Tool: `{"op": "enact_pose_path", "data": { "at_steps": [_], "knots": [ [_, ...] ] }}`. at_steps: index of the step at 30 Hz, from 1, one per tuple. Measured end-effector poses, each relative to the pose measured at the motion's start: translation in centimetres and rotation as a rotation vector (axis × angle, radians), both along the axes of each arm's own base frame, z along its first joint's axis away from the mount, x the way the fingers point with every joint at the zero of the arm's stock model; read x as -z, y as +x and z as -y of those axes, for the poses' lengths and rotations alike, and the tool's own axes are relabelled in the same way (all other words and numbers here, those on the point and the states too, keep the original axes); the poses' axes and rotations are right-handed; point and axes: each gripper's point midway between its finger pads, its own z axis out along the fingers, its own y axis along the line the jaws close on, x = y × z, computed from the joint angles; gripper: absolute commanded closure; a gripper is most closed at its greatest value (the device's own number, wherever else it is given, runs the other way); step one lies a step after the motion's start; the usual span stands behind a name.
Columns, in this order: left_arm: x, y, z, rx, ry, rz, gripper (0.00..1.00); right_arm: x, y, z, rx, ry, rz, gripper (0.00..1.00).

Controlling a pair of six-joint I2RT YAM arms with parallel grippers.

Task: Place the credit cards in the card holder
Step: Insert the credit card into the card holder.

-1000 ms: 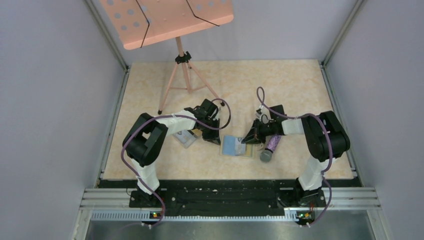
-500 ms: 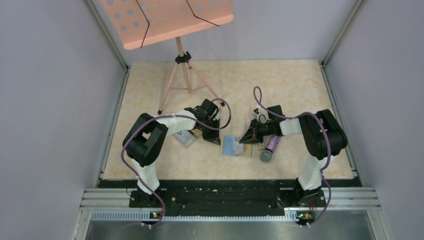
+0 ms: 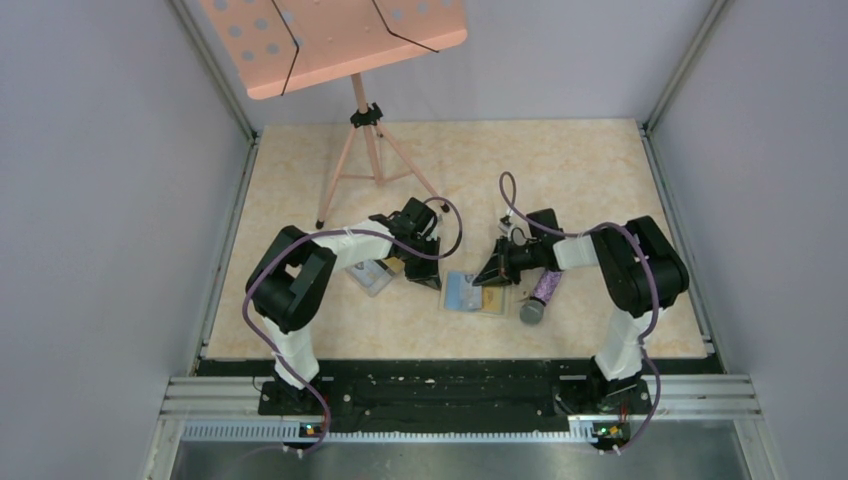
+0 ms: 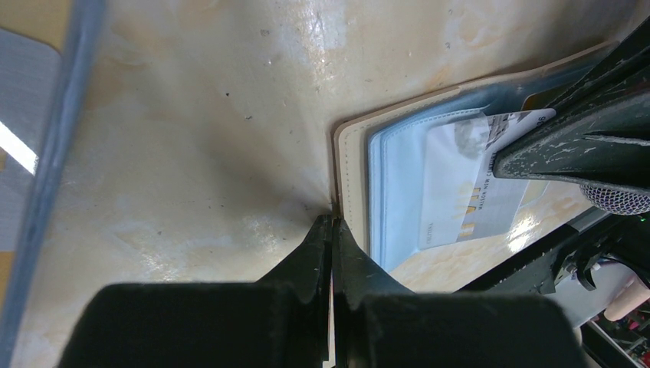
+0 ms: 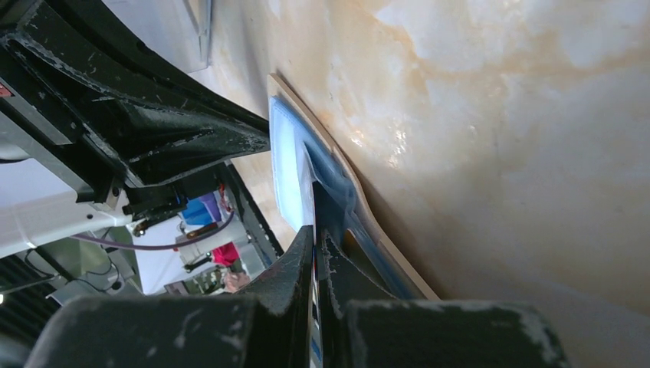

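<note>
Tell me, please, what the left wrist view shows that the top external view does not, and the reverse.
Only the left wrist view: the print on the white card tucked into the card holder's light blue inside, and the shut left end effector tip at its tan edge. Only the top external view: the pink music stand and both whole arms. Both: the open card holder, the marbled table and the right end effector over the holder.

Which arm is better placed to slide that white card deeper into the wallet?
Right arm: its shut jaws pinch the white card, partly in the card holder; left arm sits at its edge.
</note>
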Motion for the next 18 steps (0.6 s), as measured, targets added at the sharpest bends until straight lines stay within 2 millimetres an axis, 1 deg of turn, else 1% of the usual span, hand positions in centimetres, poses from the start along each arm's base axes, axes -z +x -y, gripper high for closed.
{"op": "enact_pose_path", "data": {
  "at_steps": [2, 6, 10, 18],
  "knots": [
    [0.0, 0.0, 0.0, 0.0, 0.0, -0.001, 1.0, -0.1, -0.1, -0.3, -0.002, 0.001, 0.0, 0.87],
    [0.0, -0.1, 0.0, 0.0, 0.0, -0.004, 1.0, 0.4, -0.4, -0.4, 0.001, -0.029, -0.018, 0.76],
    [0.0, -0.4, 0.1, 0.002, 0.0, -0.014, 1.0, 0.2, -0.7, -0.7, -0.013, -0.064, -0.037, 0.68],
    [0.0, -0.8, 0.2, 0.006, -0.002, -0.03, 1.0, -0.7, 0.4, -0.8, -0.042, -0.228, 0.014, 0.56]
  ]
}}
